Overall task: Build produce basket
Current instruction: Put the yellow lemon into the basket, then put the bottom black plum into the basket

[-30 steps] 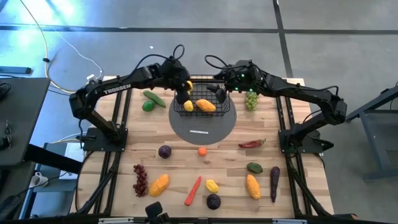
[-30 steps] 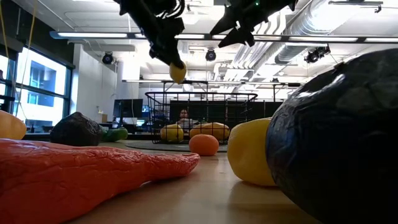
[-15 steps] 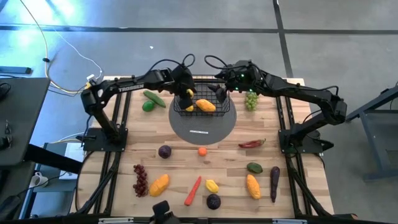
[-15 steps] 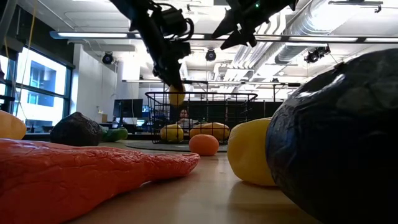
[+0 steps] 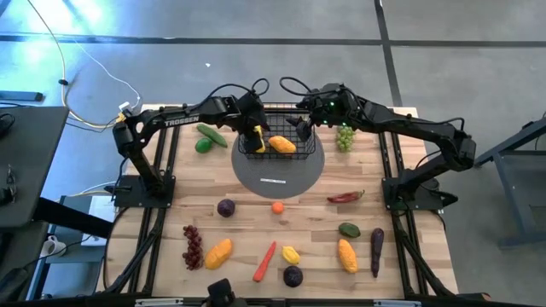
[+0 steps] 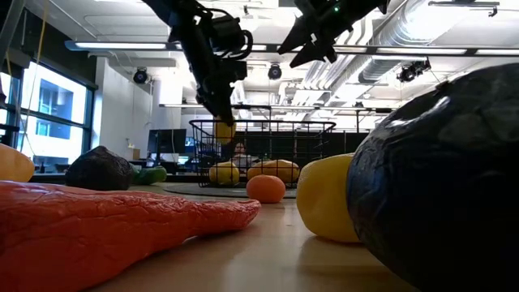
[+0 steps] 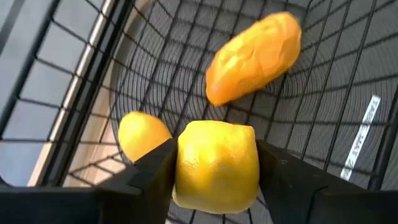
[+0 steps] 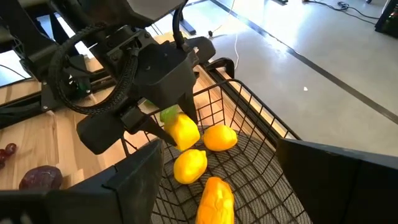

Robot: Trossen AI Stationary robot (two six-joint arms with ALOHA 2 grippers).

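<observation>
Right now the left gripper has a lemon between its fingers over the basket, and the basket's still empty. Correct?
Not empty. The left wrist view shows the left gripper with a lemon between its fingers inside the basket, but a second lemon and an orange mango already lie on its floor.

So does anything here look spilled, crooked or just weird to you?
Nothing stands out. The basket sits upright on the grey mat, the left hand holds a lemon inside it, and the remaining produce lies scattered on the table.
</observation>
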